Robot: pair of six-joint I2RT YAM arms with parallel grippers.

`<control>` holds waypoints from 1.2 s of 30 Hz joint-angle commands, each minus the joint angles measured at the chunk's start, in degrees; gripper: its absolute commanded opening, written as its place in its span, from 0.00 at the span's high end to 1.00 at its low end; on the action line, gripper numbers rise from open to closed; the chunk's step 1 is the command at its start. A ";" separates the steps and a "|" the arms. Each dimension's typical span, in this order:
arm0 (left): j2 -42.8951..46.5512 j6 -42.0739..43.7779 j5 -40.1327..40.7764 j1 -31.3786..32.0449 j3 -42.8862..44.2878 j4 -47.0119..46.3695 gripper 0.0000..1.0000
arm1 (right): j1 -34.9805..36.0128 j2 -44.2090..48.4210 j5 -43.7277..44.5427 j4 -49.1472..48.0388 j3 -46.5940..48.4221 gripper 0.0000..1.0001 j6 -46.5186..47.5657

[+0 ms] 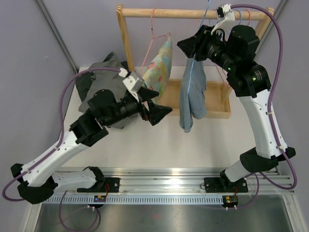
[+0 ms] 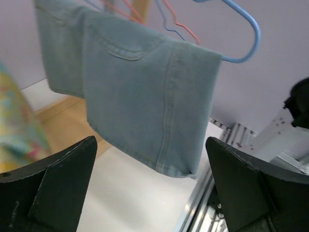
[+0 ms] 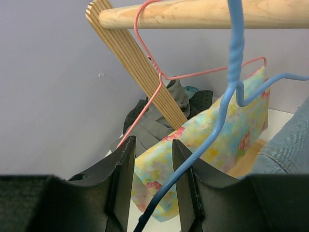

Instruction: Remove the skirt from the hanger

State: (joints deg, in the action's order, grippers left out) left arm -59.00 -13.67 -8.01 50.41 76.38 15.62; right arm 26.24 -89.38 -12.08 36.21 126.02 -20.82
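The light blue denim skirt (image 1: 192, 92) hangs folded over a blue wire hanger (image 1: 206, 13) on the wooden rail. In the left wrist view the skirt (image 2: 140, 92) fills the upper middle, with the hanger's (image 2: 251, 34) end sticking out at its right. My left gripper (image 1: 161, 102) is open and empty, left of the skirt and pointed at its lower hem (image 2: 149, 193). My right gripper (image 1: 187, 48) is up by the hanger's neck. Its jaws (image 3: 153, 145) stand narrowly apart, and the blue wire (image 3: 231, 63) runs down across the right finger into the gap.
The wooden rack (image 1: 193, 13) has a slanted side post (image 3: 140, 72) and a wooden base (image 1: 217, 104). A floral garment (image 1: 159, 65) hangs on a pink hanger (image 3: 149, 96) left of the skirt. A dark grey clothes pile (image 1: 99, 82) lies at the back left. A metal rail (image 1: 169, 176) runs along the near edge.
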 commanded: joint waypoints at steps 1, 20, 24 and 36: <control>-3.48 -1.62 -6.75 3.81 -2.20 -12.43 0.01 | 0.22 2.99 -0.93 -8.08 0.90 1.00 -0.45; -13.87 -0.30 4.76 9.79 1.06 -15.88 0.63 | 0.22 7.91 0.83 -4.92 0.81 1.00 0.25; -9.92 -0.39 5.55 9.88 -2.11 -15.71 0.82 | 0.22 7.91 1.61 -5.36 0.55 1.00 0.78; -0.77 -5.92 4.76 12.25 -17.92 -13.42 1.00 | 0.22 5.54 3.02 -4.04 3.80 1.00 2.45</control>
State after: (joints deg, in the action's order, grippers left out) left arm -61.73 -16.67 -3.77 61.80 63.22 -1.45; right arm 26.85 -84.12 -10.98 40.07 125.43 -20.40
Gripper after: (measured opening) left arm 0.051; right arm 0.422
